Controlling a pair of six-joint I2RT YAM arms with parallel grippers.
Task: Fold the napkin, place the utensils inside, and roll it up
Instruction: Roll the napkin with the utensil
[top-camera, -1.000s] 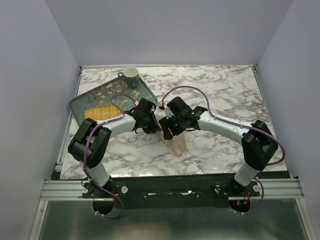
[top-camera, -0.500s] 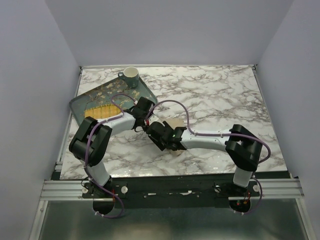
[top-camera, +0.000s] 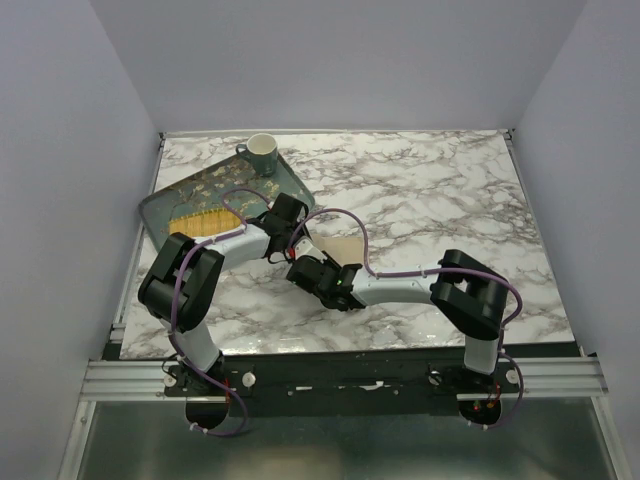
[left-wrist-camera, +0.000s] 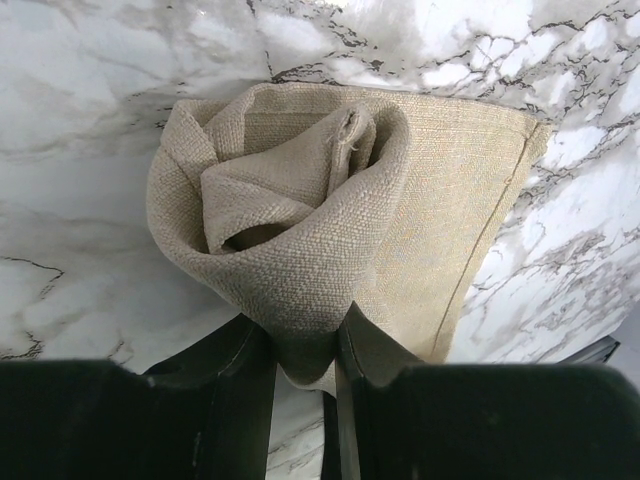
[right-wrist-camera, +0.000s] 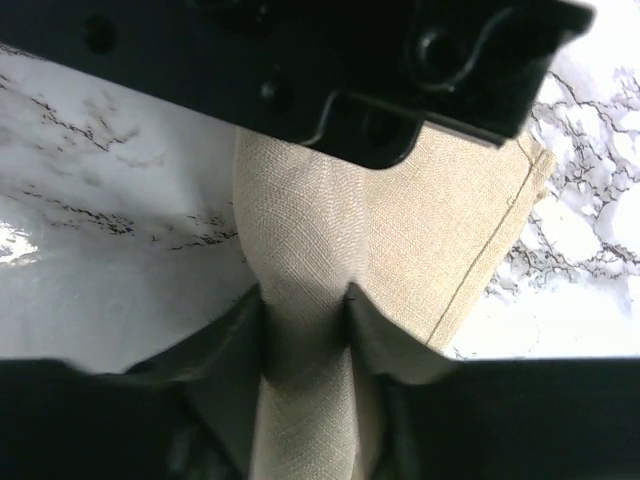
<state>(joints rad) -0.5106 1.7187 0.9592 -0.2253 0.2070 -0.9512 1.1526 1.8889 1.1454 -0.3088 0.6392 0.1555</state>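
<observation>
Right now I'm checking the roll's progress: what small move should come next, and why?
Probably roll it further toward the flat part. The left gripper and right gripper both pinch the rolled part of the napkin, and a flat flap lies unrolled beside it.

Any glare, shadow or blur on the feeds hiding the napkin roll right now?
Left wrist: napkin sharp, weave readable; left gripper underexposed, near black. Right wrist: left gripper's blurred black body blocks the top; table blown out white at right. Top external: evenly lit, arms hide much of it.
</observation>
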